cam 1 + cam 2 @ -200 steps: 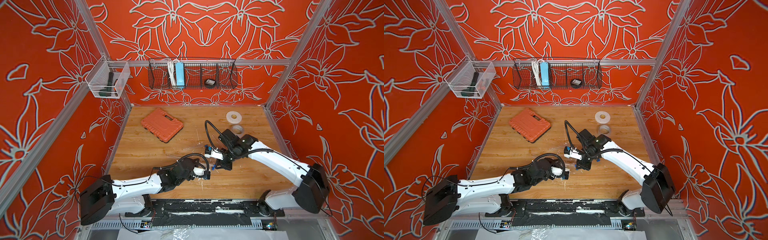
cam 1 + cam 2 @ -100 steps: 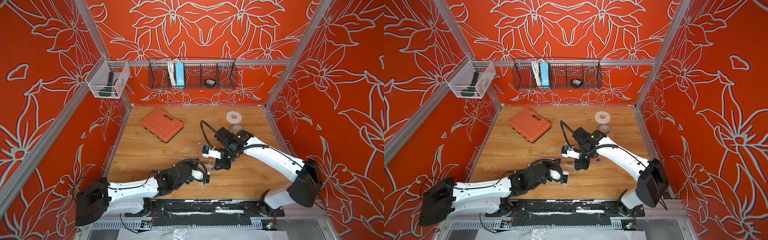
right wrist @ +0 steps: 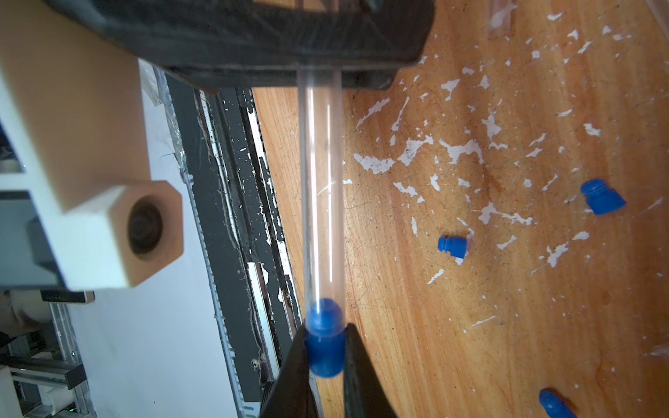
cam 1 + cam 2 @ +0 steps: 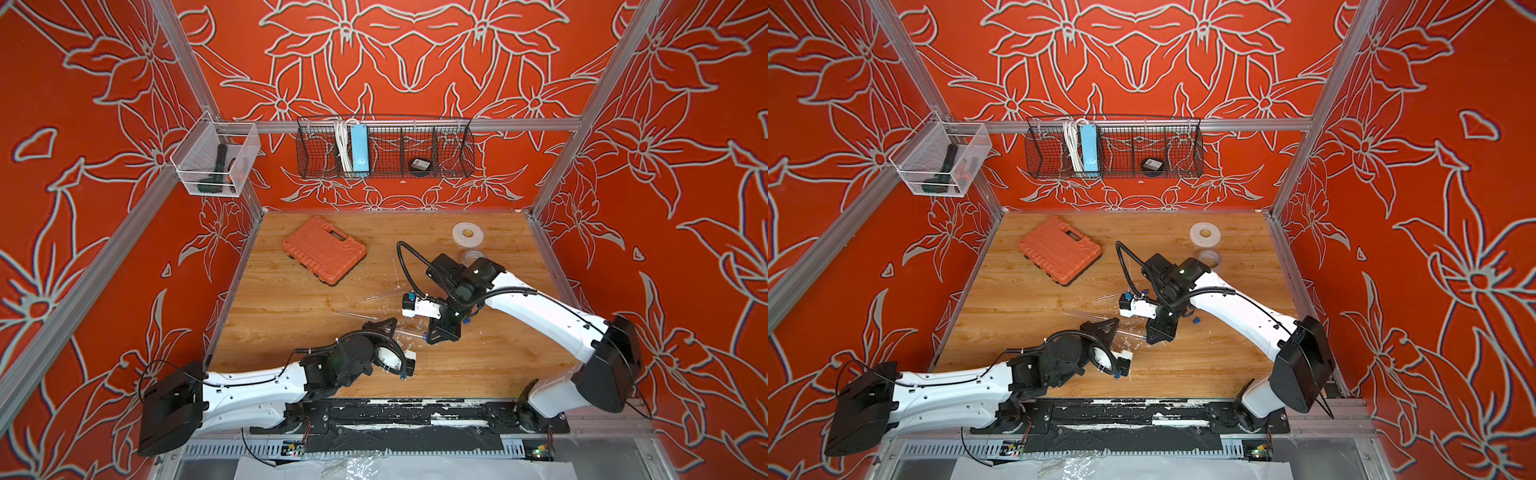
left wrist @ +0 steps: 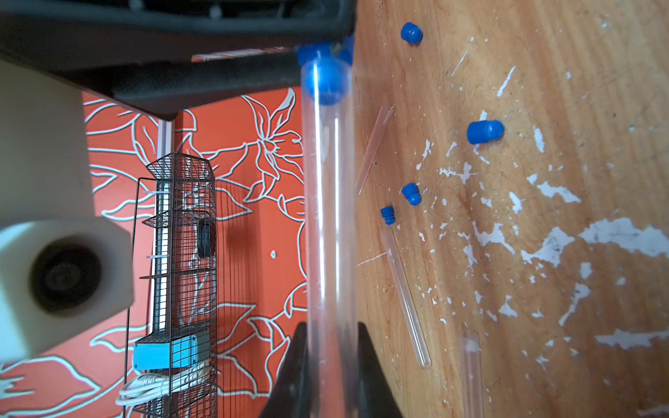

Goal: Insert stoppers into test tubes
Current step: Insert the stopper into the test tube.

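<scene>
Well clear of the orange case [image 4: 324, 249], on its side toward the robot's base, one test tube [image 5: 327, 217] is held off the worktop [image 4: 291, 316]. Left fingers [image 5: 291, 372] are clamped on the tube's shaft, away from its mouth. Right fingers [image 3: 362, 376] are clamped on a blue stopper [image 3: 325, 347].

Change noted: against the top views of a second ago, the left wrist is drawn slightly further from the case, and the right fingers are carried along with it. The gap between the two is not widened, and neither grip is loosened.

Wrist views: the stopper's rounded plug end is seen inside the tube's mouth, with the cap body outside between the right fingers. Insertion is judged begun but not fully seated. A further push along the tube's axis is called for.

Four loose stoppers [image 5: 485, 132] are counted on the worktop, and spare tubes [image 4: 382, 295] lie between the case and the held tube. Most of the task is judged outstanding.
</scene>
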Motion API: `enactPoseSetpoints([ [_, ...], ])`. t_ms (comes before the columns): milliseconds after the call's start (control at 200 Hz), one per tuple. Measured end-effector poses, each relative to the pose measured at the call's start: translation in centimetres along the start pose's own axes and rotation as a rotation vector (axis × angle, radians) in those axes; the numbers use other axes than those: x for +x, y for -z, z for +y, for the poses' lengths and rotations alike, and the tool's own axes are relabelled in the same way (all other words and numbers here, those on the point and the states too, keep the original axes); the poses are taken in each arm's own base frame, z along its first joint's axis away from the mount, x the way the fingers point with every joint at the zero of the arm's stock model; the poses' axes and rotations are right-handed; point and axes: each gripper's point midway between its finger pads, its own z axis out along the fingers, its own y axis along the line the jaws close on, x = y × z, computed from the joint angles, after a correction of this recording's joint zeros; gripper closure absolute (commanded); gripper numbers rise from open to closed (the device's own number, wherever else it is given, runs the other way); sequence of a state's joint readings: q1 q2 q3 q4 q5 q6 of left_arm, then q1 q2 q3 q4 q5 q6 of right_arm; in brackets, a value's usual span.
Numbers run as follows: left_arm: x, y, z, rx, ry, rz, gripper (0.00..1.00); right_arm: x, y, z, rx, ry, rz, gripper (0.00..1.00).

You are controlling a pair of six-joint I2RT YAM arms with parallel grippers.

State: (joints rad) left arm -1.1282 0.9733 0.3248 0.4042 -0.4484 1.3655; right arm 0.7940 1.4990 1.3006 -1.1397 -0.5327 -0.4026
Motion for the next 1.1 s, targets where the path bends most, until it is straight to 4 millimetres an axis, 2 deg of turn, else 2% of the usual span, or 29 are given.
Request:
enactPoseSetpoints([
  [350, -0.4, 0.9, 0.0, 0.006, 0.007, -0.048, 1.0, -0.4, -0.1, 0.6, -0.002, 0.028, 0.0, 0.95],
  [1101, -0.6, 0.5, -0.8, 0.059, 0.052, -0.046, 1.0, -0.9, -0.3, 0.3, 0.094, 0.113, 0.065, 0.96],
])
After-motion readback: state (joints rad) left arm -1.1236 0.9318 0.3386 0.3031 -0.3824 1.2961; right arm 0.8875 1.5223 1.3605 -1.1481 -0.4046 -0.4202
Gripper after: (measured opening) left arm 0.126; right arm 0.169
